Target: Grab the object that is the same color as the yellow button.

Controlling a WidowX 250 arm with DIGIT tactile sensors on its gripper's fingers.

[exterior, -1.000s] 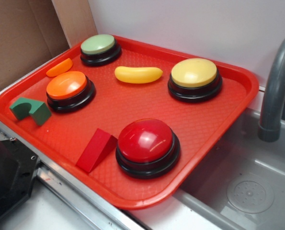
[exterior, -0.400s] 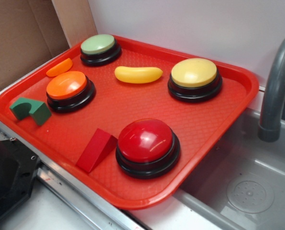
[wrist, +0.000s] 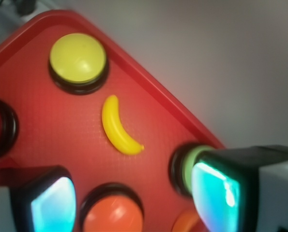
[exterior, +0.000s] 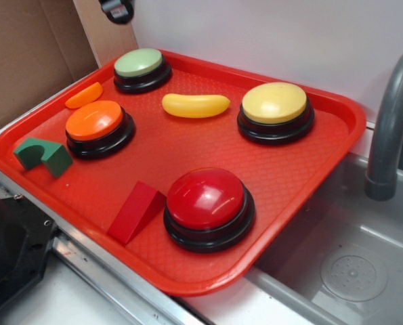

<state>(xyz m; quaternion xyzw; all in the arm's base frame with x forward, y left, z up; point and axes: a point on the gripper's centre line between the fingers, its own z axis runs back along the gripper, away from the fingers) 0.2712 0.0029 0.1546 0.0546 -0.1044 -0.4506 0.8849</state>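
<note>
While the gripper [wrist: 134, 203] is held spread and empty, the banana [wrist: 117, 126] is seen ahead between its fingers, the yellow button [wrist: 78, 58] beyond.

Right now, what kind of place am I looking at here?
It looks like a toy kitchen counter set up for robot practice. A grey sink with a tap sits beside a red tray holding big push buttons and a toy banana.

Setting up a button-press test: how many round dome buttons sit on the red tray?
4: pale green dome button far left corner, orange in front of it, pale yellow far right, red nearest. None appears hidden.
</note>
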